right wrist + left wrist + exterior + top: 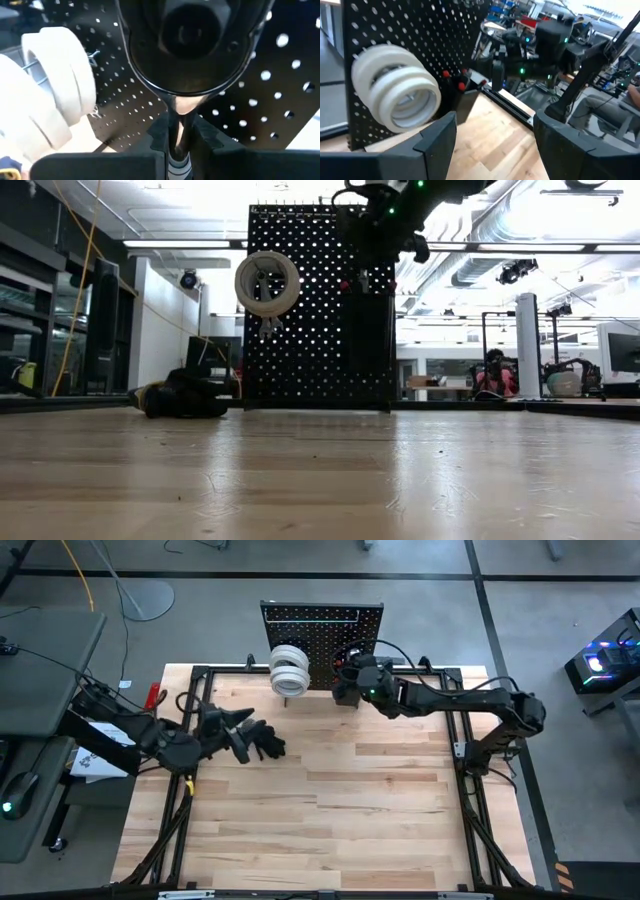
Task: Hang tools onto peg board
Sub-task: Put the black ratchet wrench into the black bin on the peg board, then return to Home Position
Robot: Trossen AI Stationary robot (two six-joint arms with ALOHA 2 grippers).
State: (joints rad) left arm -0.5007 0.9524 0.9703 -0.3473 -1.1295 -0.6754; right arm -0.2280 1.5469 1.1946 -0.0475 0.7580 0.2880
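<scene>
A: From above, the peg board (pixel 322 643) stands upright at the far edge of the desk (pixel 330 810), white tape rolls (pixel 290 670) already hanging on its left half. The right claw (pixel 347 675) is pressed up to the board's right half.

B: And the left claw (pixel 262 743) is held high over the desk's left side, well apart from the board. On the move, I'd say.

A: Level view now: the right claw (pixel 372 268) comes in from above, high on the board, the tape rolls (pixel 267 283) on their hook to its left. Small red tips show right under it, probably screwdriver handles, but I can't make them out.

B: The left arm is out of view, only a dark heap down on the desk here.

A: Left wrist view: fingers (pixel 437 132) standing wide apart, nothing between them, pointed at the board. Red knobs (pixel 461 86) sit by a small black bin (pixel 470 102).

B: Right wrist view: the claw (pixel 178 135) is clamped on a slim screwdriver (pixel 178 107) with a wide dark handle end, held end-on to the board, likely to feed it into a holder. The holder itself is hidden behind the handle.
</scene>
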